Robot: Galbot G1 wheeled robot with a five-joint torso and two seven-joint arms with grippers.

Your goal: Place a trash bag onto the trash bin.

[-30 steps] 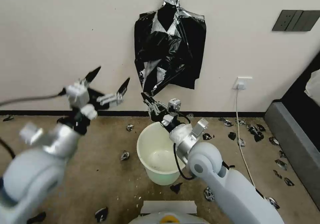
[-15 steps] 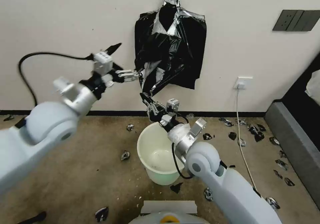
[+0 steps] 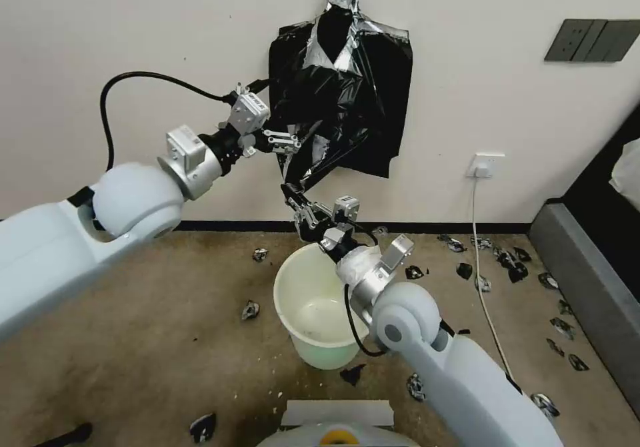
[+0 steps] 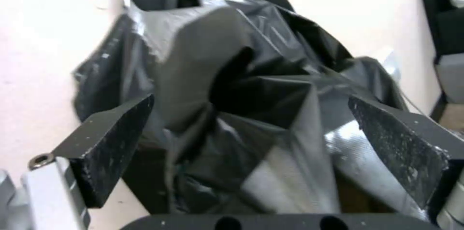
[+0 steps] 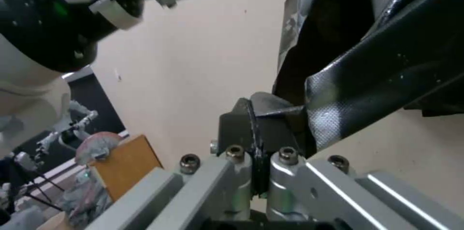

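Note:
A black bundle of bags (image 3: 360,80) hangs on the wall from a silvery bunched top. Its front sheet, the glossy trash bag (image 3: 303,164), trails down to a corner. My right gripper (image 3: 292,195) is shut on that corner, just above the far rim of the white trash bin (image 3: 279,287). In the right wrist view the shut gripper (image 5: 253,124) pinches the black film (image 5: 348,95). My left gripper (image 3: 283,115) is open at the bundle's left edge. In the left wrist view its spread fingers (image 4: 111,143) stand on either side of crinkled film (image 4: 251,106).
Small black plastic scraps (image 3: 250,310) litter the brown floor around the bin. A wall socket (image 3: 485,166) with a white cord hangs to the right. Dark furniture (image 3: 587,267) lines the right side. My own base (image 3: 337,420) sits at the near edge.
My left arm has risen from low on the left and swung right until its open gripper reached the hanging bags. The right gripper has kept its hold and place.

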